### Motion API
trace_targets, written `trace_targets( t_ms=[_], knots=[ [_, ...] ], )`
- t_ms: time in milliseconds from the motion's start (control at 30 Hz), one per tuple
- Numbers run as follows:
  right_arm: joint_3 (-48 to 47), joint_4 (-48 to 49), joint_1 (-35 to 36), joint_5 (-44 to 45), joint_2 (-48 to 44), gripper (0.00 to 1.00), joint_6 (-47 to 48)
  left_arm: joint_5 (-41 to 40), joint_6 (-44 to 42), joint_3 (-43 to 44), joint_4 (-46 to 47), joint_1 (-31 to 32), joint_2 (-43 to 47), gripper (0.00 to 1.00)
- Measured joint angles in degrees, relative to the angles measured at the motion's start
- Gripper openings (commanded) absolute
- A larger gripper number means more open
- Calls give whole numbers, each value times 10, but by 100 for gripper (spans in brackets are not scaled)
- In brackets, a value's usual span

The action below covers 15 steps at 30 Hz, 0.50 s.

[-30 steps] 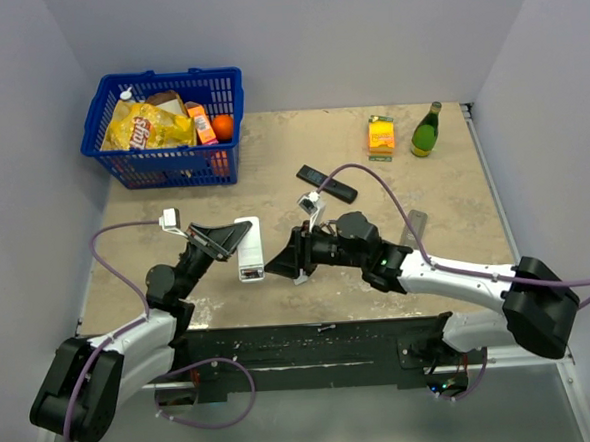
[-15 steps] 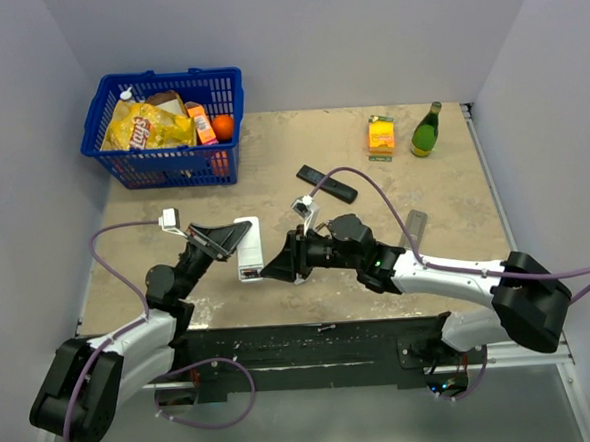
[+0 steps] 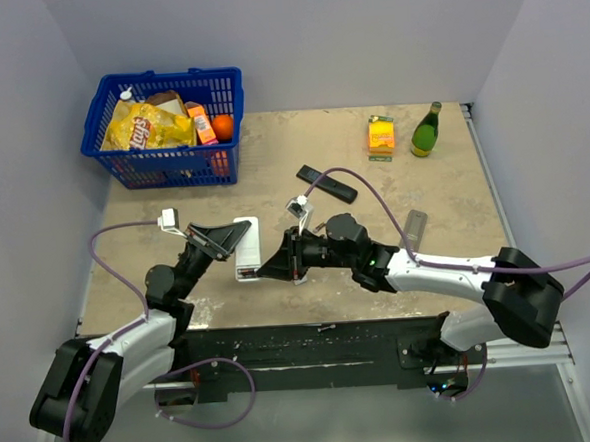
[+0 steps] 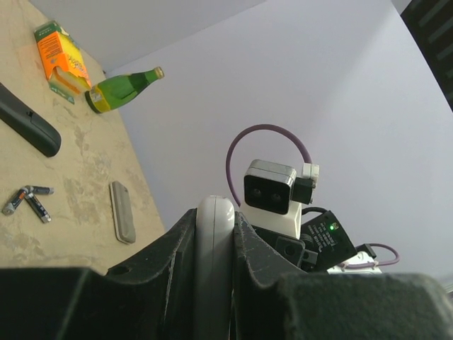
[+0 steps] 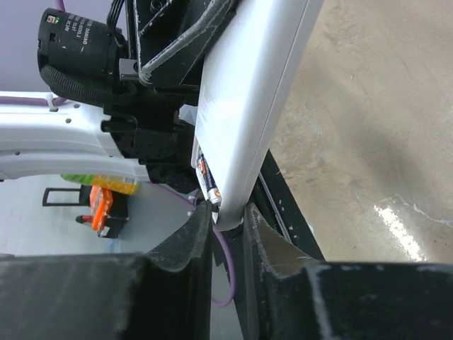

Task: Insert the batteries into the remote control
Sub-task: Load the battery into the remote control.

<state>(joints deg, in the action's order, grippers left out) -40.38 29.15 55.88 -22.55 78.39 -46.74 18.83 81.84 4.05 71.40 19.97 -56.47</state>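
The right end effector [image 5: 228, 212] stands narrow about the near end of the white remote [image 5: 255, 85], one finger on either side. A battery [image 5: 207, 178] lies along the remote's open face right beside one finger; whether the fingers pinch it, press the casing or merely flank both, I cannot tell. The left end effector [image 4: 214, 216] is clamped tight on the same remote from the left; it holds the remote off the worktop [image 3: 443, 187], near the middle of the scene.

The step in hand looks like seating a battery in the compartment. The next move probably calls for a short, gentle push so the cell drops flat against its contacts while the left arm keeps the casing steady; after that, a reach for the loose batteries [image 4: 28, 200]. These lie on the worktop near the middle, partly hidden by the right arm's wrist, close to a black remote [image 4: 25, 127] and a grey strip [image 4: 122, 211] that may be the battery cover.

As for containers, the remote's compartment shows one cell; whether a second slot is filled is hidden. The blue basket [image 3: 172, 168] at the far left holds a yellow crisp bag [image 3: 147, 125], an orange [image 3: 223, 127] and a small carton [image 3: 201, 124]; the rest of its load is too hidden to name. An orange box [image 3: 381, 134] and a green bottle [image 3: 427, 130] stand at the far right, outside any container.
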Motion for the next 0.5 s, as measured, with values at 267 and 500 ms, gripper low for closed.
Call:
trace_targets(
  t_ms=[267,500],
  knots=[
    [-2,-7,0,3,4,0,-9,-12,-12,0,0,11,2,0],
    [-7,-25,2,18,2,0,-12,-22,-25,0,-2,21,2,0]
  ],
)
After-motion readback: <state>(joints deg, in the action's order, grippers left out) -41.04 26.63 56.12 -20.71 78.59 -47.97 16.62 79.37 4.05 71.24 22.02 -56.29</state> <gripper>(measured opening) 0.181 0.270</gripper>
